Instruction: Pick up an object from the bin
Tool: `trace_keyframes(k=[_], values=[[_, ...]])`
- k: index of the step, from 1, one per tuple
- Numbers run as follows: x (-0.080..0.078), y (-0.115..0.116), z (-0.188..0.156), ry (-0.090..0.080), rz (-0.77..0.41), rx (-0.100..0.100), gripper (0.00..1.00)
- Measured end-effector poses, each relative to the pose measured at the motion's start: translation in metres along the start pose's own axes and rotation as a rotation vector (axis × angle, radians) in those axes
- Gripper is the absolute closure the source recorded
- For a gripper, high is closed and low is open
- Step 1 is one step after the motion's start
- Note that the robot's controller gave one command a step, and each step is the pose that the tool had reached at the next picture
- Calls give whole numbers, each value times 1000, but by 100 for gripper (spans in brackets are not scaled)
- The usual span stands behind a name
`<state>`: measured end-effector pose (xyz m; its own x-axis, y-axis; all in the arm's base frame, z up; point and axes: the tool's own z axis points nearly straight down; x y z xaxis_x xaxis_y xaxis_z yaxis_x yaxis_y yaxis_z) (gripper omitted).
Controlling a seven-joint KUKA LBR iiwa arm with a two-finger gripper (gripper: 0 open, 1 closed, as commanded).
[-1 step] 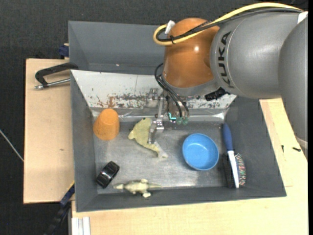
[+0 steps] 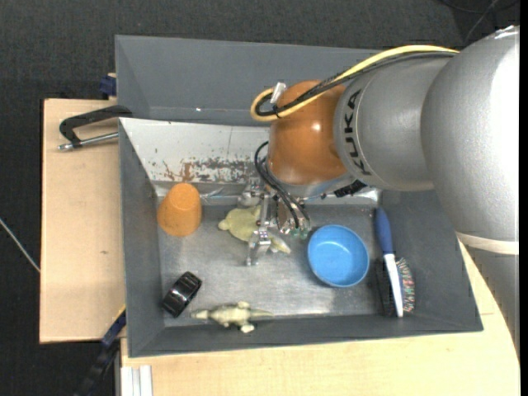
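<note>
1. So, the arm (image 2: 412, 114) comes in from the view's right, w/ its orange cover (image 2: 301, 143) and a yellow cable (image 2: 388, 54) looping over the top. It hangs above the back half of the grey bin (image 2: 139, 246).
2. The gripper (image 2: 262, 239) points down into the middle of the bin, low, close to the floor.
3. Gripper state: can't tell if it's open or closed. The metal parts and wires there run together, so it's also unclear whether it's gripping anything.
4. Thing under it: a pale yellow toy (image 2: 238, 223), flat and lumpy, lying approx. at the bin's ctr. The gripper is over the toy's edge on the view's right. Can't tell if they touch.
5. An orange cup (image 2: 180, 209) sits to the view's left of the toy, near the back wall, apart from the toy.
6. A blue bowl (image 2: 338, 256) stands open side up, just beside the gripper on the view's right and a bit nearer the front.
7. A brush (image 2: 388, 258) w/ a blue handle lies along the right-hand wall, just beside the bowl, bristle end toward the front.
8. At the front, a small black thing (image 2: 181, 294) lies in the front-left corner. A pale toy lizard (image 2: 228, 314) lies lengthwise along the front wall, just beside it. Both are well apart from the gripper.
</note>
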<state>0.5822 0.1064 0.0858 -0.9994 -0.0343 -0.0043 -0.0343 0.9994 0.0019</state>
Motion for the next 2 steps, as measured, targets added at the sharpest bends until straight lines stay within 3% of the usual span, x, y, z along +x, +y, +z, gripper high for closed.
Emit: trace_keyframes(k=[1, 2], values=[[-3, 0, -5, -10, 0, -2, 100], [-21, 10, -174, -11, 58, -2, 100]])
